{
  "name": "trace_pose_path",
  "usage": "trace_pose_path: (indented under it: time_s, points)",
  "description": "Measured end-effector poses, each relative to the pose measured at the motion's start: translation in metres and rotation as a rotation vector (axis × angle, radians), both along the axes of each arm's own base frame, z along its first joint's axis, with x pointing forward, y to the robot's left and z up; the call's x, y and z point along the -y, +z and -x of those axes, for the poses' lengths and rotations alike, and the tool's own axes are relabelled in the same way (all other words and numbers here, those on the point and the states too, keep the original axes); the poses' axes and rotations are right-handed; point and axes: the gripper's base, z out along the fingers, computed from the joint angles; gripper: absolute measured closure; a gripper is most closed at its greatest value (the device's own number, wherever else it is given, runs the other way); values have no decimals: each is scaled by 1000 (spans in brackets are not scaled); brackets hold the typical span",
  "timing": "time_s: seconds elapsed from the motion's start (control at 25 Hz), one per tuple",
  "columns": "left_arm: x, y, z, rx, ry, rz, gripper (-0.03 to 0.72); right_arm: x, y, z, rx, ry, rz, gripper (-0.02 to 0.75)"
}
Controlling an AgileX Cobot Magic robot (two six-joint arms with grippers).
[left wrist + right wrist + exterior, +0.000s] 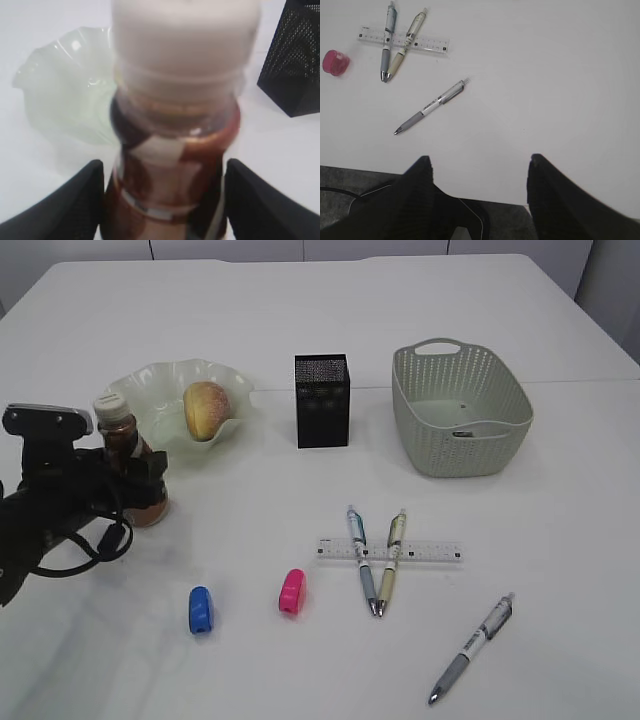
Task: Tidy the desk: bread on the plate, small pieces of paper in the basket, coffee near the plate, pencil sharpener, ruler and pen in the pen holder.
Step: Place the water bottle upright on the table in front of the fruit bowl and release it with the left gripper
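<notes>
Closest to you in the left wrist view was the coffee [175, 150], upright but blurred, its white cap cut off at the top edge. Your left hand [165, 200] stood around it with both fingers [75, 200] spread; a thin gap showed on each side, so I could not tell if they touched the bottle. In the exterior view the arm covered the lower part of the bottle, which stood on the desk [560, 540] just beside the plate [150, 385]. The bread [205, 410] lay on this plate. The pen holder [321, 400] stood between plate and basket [460, 410]; what lay inside the basket was hard to make out.

Your right hand [480, 200] hung spread and empty over the desk edge, well apart from everything. Two pens [375, 560] lay crossed over the ruler [390, 550], a third pen [472, 648] lay apart. A pink sharpener [291, 592] and a blue sharpener [201, 609] lay near the front.
</notes>
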Motion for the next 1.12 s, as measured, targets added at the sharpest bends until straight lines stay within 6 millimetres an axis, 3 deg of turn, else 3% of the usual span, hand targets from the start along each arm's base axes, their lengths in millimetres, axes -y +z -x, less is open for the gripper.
trace_pose_path:
  time_s: [0.6,1.12]
  points:
    - [1,24,0,23,-14,3,148,0,0,0,-5,-42,-26,271]
    - [1,67,3,114,-22,-3,148,0,0,0,-7,-58,-36,271]
